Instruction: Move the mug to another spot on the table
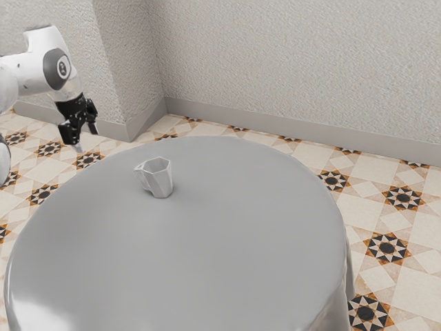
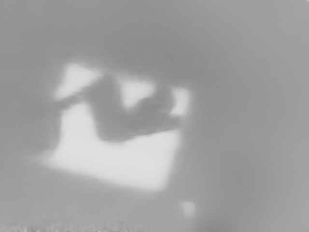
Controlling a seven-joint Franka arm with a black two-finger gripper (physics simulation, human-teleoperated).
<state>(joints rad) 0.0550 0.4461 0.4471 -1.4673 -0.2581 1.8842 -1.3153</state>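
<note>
A white, faceted mug (image 1: 156, 177) stands upright on the round grey tabletop (image 1: 227, 234), its opening facing up and its handle turned toward the exterior view's left. It sits left of the frame's centre, on the part of the tabletop nearer the far edge, with bare grey surface all around it. The white arm (image 1: 41, 69) enters at the upper left of the frame and bends downward, ending in the black pincer (image 1: 77, 141). The pincer hangs in the air at the frame's left edge, over the patterned floor (image 1: 386, 207) beyond the tabletop's rim. It points down and is well apart from the mug, up and to the left of it in the picture. Whether the pincer is apart or together cannot be told at this angle. Behind the tabletop a rough pale wall (image 1: 296, 62) meets the tiles along a grey baseboard (image 1: 303, 129). The wrist view gives a blurred grey surface with a pale bright patch (image 2: 120, 159) and a darker shape lying across it; what these are cannot be made out.
</note>
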